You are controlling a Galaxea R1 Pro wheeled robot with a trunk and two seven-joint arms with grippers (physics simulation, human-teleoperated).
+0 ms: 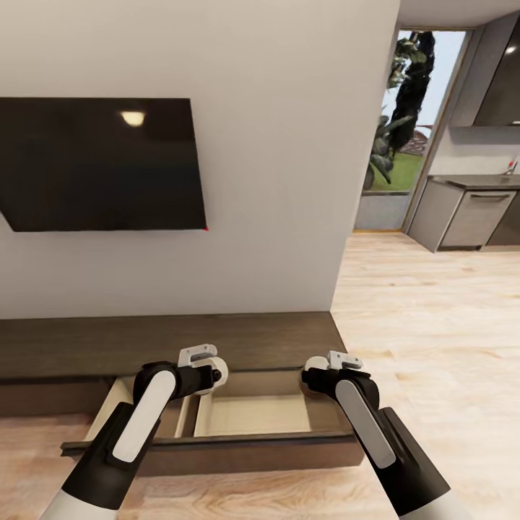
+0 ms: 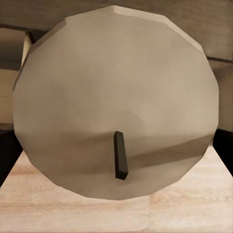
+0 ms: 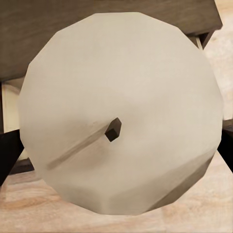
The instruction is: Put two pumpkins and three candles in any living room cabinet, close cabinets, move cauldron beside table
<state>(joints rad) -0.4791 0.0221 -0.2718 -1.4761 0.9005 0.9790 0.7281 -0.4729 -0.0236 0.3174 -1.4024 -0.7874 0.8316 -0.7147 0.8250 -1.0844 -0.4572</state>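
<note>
Each gripper — left [image 1: 204, 365], right [image 1: 334, 368] — grasps 1 candle [image 2: 114, 102] [image 3: 121, 111] above the open cabinet [image 1: 245, 415] drawer. Lower well inside the drawer before releasing — wicks upright.

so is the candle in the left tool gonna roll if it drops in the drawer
Possibly. The candle looks like a squat, faceted cylinder with a flat top, so upright it should sit steady. On its side it may roll a little. It looks rigid, unlikely to deform against the open drawer.
</note>
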